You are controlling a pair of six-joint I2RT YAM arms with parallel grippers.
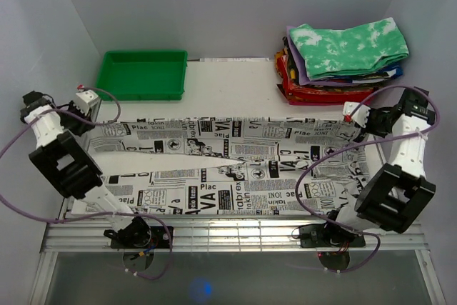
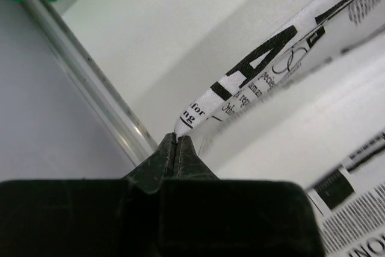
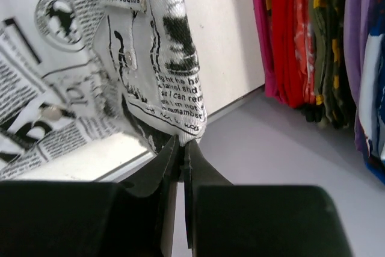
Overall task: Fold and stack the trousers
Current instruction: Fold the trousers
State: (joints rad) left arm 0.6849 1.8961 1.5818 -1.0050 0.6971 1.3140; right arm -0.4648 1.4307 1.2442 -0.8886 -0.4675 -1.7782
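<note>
a: how will the trousers (image 1: pixel 228 169) handle?

b: they look like thin, light cloth, soft and limp, with no stiffness. they would sag between any two held points. they are not fragile, but a thin hem could slip out of a small bite.

a: where do they lie?

b: they are spread lengthwise, left to right, across the tabletop (image 1: pixel 228 83). the green tray (image 1: pixel 144 74) and the pile of folded clothes (image 1: pixel 343 62) sit beyond them.

a: and the best place to hold them?

b: the two far corners, and that is where they are held. the left pincer (image 2: pixel 175 144) is closed on the very tip of one corner, a slight bite. the right pincer (image 3: pixel 182 147) is closed on the hem corner at the other end, near the pile.

a: how are the arms posed?

b: each arm reaches out from its base toward its own end of the cloth, elbow raised and wrist turned inward. the far edge seems raised a little off the tabletop between them.
</note>
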